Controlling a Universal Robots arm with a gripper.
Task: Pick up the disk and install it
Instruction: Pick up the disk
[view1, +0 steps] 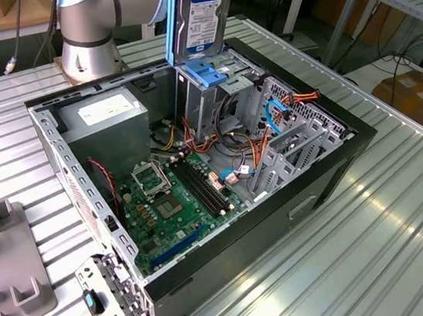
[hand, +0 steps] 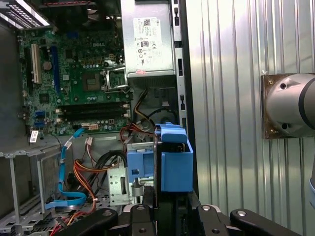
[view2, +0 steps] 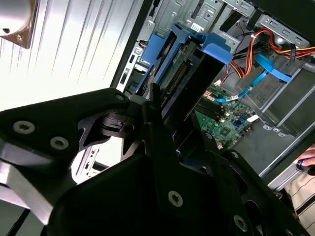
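Observation:
The disk [view1: 205, 17] hangs on edge above the open computer case [view1: 336, 159]. It is silver with a white-and-blue label and sits in a blue carrier frame. Its lower blue end is at the top of the metal drive cage [view1: 206, 104], near the case's far side. In both wrist views my gripper [hand: 170, 212] is shut on the disk [hand: 175, 162], with black fingers [hand: 140, 214] on either side. The second wrist view shows the disk [view2: 189, 66] reaching out from the gripper [view2: 179, 129] toward the case interior.
Inside the case are a grey power supply [view1: 104, 113], a green motherboard [view1: 170, 202] and orange and blue cables [view1: 280, 114]. My arm's base [view1: 86, 34] stands behind the case. A grey fixture [view1: 7, 267] lies at the exterior view's left.

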